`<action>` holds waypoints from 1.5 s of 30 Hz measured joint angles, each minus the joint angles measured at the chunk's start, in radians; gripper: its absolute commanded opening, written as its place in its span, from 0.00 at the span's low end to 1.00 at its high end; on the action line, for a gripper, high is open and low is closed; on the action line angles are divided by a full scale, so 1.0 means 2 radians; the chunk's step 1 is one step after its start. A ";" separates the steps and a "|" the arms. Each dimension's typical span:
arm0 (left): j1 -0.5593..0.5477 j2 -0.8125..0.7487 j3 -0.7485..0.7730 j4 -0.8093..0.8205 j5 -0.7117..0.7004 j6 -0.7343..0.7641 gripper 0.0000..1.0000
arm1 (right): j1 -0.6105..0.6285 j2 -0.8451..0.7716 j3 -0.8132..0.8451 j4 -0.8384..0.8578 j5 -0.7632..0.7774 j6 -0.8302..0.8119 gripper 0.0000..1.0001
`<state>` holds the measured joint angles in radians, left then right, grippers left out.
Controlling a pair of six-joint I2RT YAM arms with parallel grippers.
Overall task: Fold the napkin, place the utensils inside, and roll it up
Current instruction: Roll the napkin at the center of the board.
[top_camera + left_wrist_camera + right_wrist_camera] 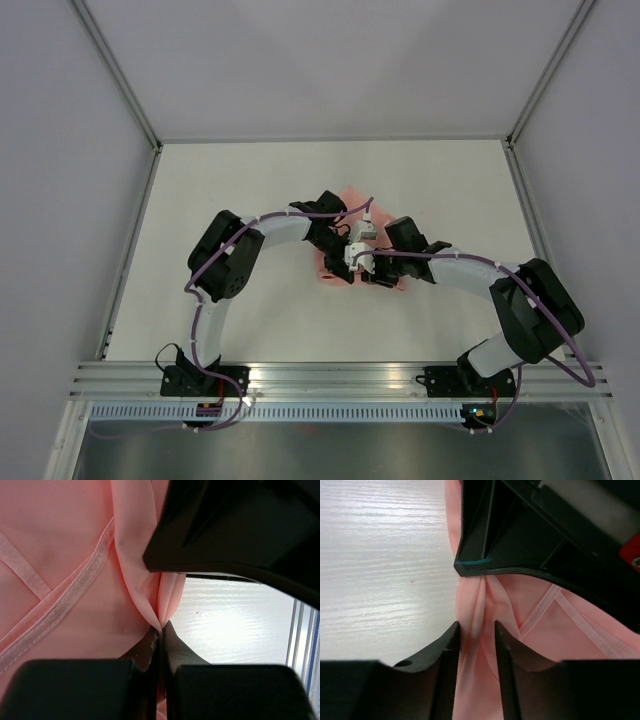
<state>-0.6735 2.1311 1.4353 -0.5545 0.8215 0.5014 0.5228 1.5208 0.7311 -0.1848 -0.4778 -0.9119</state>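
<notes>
The salmon-pink napkin [346, 194] lies bunched in the middle of the table, mostly hidden under both arms. My left gripper [343, 268] is shut on a pinched fold of the napkin [75, 580]; its tips [161, 630] meet with cloth between them. My right gripper [374, 276] faces it closely. Its fingers [476, 627] stand a narrow gap apart, straddling a gathered fold of the napkin [480, 605] without squeezing it flat. The napkin's hemmed edges cross in both wrist views. The fork is out of view.
The white table [230, 190] is walled by grey panels at the left, back and right. A metal rail [330, 375] with both arm bases runs along the near edge. Each wrist view shows the other gripper's black body [240, 530] [545, 530] very close.
</notes>
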 measured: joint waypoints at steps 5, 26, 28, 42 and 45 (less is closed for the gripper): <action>0.000 0.001 0.001 -0.001 0.000 0.000 0.02 | 0.002 0.003 0.011 -0.032 -0.007 -0.001 0.23; 0.006 0.009 0.011 -0.010 0.009 -0.005 0.02 | -0.034 0.089 0.120 -0.166 -0.076 -0.001 0.23; 0.006 0.009 0.011 -0.010 0.010 -0.008 0.02 | -0.035 0.089 0.119 -0.165 -0.073 -0.005 0.42; 0.007 0.010 0.011 -0.010 0.010 -0.011 0.02 | -0.040 0.000 0.036 -0.095 -0.051 -0.010 0.79; 0.008 0.010 0.011 -0.010 0.010 -0.011 0.02 | -0.039 0.003 0.036 -0.090 -0.051 -0.014 0.80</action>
<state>-0.6575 2.1506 1.4578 -0.5755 0.8425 0.4786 0.4446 1.5261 0.8024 -0.3656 -0.5789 -0.9401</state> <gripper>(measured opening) 0.043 0.795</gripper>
